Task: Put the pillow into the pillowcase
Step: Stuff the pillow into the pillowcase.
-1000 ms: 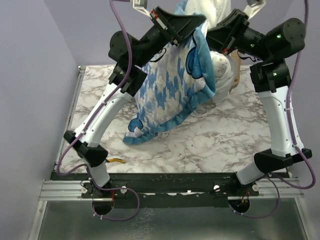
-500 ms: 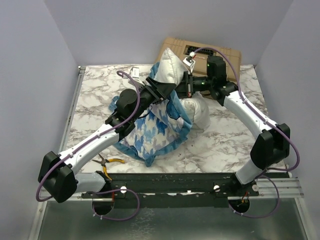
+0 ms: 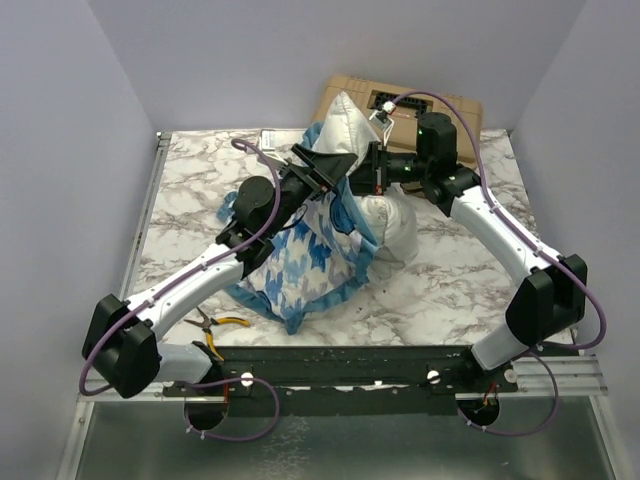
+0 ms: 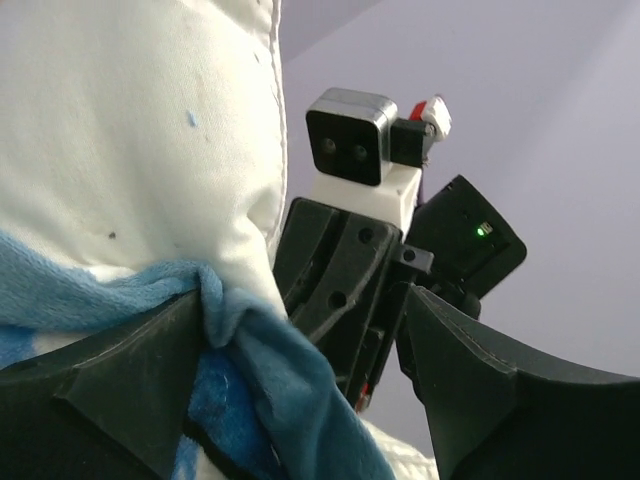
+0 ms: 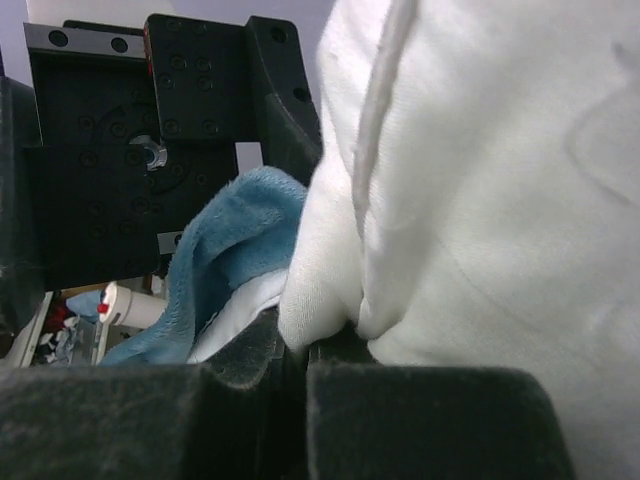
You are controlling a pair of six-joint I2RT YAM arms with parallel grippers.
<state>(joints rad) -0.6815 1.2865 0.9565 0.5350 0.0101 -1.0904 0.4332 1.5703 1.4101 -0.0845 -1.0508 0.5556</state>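
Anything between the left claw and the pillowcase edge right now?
Nothing visible does. The left claw stands open, with the blue frilled edge of the pillowcase draped against one jaw and the pillow bulging just above it.

A second ago the pillow (image 3: 393, 226) and pillowcase (image 3: 300, 268) hung high in the air. Now they have come down onto the desk (image 3: 455, 285), toward its far edge. The left tool (image 3: 325, 165) has opened, and its jaws now stand wide apart beside the pillowcase's edge.

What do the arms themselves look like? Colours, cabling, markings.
Left arm and right arm: white links, black joint housings, a purple cable along each. Green status light on the right arm. Black fingers; wrist camera silver-faced on a white mount.
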